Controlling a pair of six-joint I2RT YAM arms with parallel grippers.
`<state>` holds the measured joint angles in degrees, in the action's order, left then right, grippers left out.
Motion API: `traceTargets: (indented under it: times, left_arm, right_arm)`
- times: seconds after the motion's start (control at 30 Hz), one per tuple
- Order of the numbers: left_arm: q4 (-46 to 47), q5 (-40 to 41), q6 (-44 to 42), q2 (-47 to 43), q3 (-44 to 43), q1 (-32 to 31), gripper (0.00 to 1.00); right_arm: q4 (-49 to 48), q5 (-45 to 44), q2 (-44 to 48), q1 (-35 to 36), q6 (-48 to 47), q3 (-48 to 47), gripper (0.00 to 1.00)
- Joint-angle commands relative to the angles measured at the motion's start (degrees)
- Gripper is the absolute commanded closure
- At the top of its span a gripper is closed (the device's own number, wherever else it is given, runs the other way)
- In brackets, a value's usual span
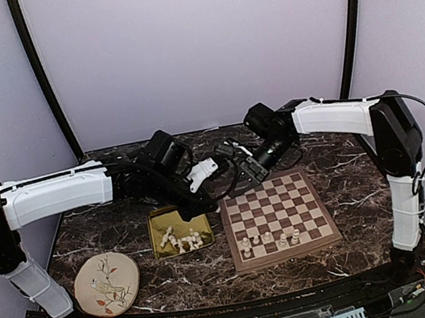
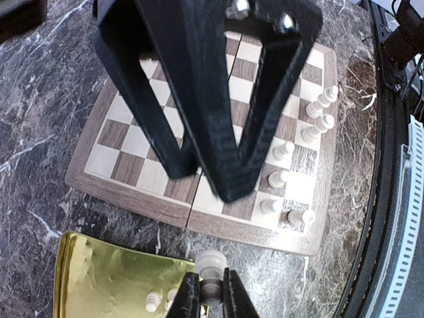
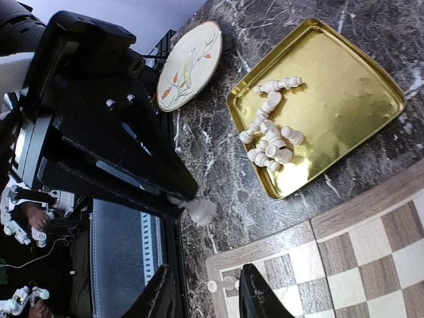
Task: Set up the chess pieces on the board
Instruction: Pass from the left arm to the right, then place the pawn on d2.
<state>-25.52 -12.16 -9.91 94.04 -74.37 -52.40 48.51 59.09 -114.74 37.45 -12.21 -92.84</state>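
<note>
The wooden chessboard (image 1: 277, 212) lies right of centre, with several cream chess pieces (image 1: 268, 239) standing along its near rows. More pieces (image 1: 180, 239) lie heaped in the gold tray (image 1: 158, 222). My left gripper (image 2: 212, 291) is shut on one cream piece (image 2: 211, 266), held above the marble between the tray and the board's left edge; the piece also shows in the right wrist view (image 3: 201, 212). My right gripper (image 3: 204, 291) is open and empty, above the board's far-left corner, facing the left gripper.
A round cream plate with a bird drawing (image 1: 107, 283) lies at the near left. The gold tray (image 3: 358, 99) sits just left of the board (image 2: 199, 199). The two grippers are close together above the table's middle.
</note>
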Motion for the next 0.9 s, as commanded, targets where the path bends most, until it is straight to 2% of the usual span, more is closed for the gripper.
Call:
traceTargets:
  times: [0.0, 0.4, 0.53, 0.67, 0.87]
  left_arm:
    - [-6.61, -0.17, -2.71, 0.12, -3.16, -0.46, 0.95]
    - [-11.19, -1.43, -6.96, 16.27, -20.67, -5.69, 0.94]
    - [-10.68, -1.01, -7.10, 21.72, -27.60, -7.80, 0.94]
    - [-10.51, -0.58, -7.22, 27.04, -33.77, -9.92, 0.94]
    - [-12.61, 0.78, -8.12, 32.88, -39.38, -11.81, 0.94]
  right_arm:
    - [-0.89, -5.24, 6.40, -4.15, -2.73, 3.02, 0.67]
    - [-16.05, -26.13, 31.37, -20.24, -3.96, 28.96, 0.66]
    - [-19.36, -28.34, 36.58, -25.86, -3.51, 34.44, 0.64]
    - [-22.58, -26.97, 38.82, -29.91, -2.16, 37.95, 0.63]
    - [-23.52, -25.90, 40.00, -31.46, -2.29, 39.58, 0.62]
